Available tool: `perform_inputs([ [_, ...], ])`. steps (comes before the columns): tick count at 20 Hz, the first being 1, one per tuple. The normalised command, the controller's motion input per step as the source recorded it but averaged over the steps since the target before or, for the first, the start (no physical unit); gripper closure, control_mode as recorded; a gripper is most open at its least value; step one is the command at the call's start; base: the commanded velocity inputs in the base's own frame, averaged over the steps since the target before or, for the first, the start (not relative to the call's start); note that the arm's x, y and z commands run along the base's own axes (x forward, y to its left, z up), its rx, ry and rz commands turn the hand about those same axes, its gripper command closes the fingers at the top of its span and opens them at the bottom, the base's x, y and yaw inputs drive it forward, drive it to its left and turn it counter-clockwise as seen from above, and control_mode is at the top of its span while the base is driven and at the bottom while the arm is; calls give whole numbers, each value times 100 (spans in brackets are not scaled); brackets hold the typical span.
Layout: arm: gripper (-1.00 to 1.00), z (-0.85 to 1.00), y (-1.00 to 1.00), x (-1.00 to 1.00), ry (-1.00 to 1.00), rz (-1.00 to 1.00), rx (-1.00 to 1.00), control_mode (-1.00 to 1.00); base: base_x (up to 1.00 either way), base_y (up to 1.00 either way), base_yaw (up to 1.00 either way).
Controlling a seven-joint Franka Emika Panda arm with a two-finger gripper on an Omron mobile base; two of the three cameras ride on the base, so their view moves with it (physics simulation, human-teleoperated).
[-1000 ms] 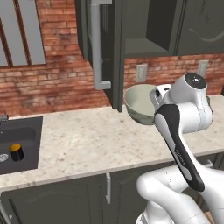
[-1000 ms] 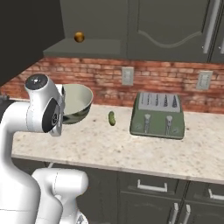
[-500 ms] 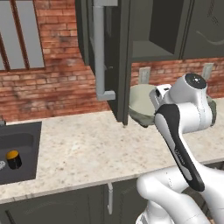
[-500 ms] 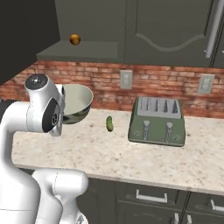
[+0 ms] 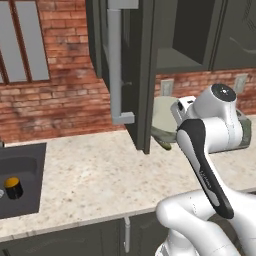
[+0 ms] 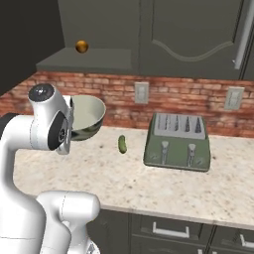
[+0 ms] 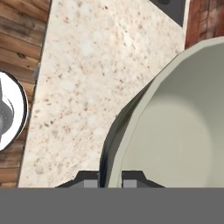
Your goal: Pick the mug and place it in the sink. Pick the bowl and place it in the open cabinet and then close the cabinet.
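Bowl lifted toward open cabinet, mug already in sink.

Bottom centre of hand view: jaws pinched on rim of bowl [image 7: 175, 127], wall between them, carried clear of tabletop [image 6: 149, 183]. Mid right of left base view: bowl held by cabinet [image 5: 145, 75] door, apparently for shelving. Far lower left: mug [image 5: 13, 187] upright in sink [image 5: 30, 160].

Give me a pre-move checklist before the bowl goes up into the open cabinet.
1. Mug in the sink: ok.
2. Bowl lifted off the counter: ok.
3. Hand shut on the bowl rim, one finger each side: ok.
4. Cabinet door open: ok.
5. Shelf space free for the bowl: cannot tell; a small orange ball sits on it.
6. Bowl clear of the pickle and toaster: ok.
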Motion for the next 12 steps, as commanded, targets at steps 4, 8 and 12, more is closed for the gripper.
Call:
perform_inputs([
  [4,100,0,0,0,0,0,0,100,32,-24,0],
  [8,100,0,0,0,0,0,0,100,34,-24,0],
  [12,100,0,0,0,0,0,0,100,35,-22,0],
])
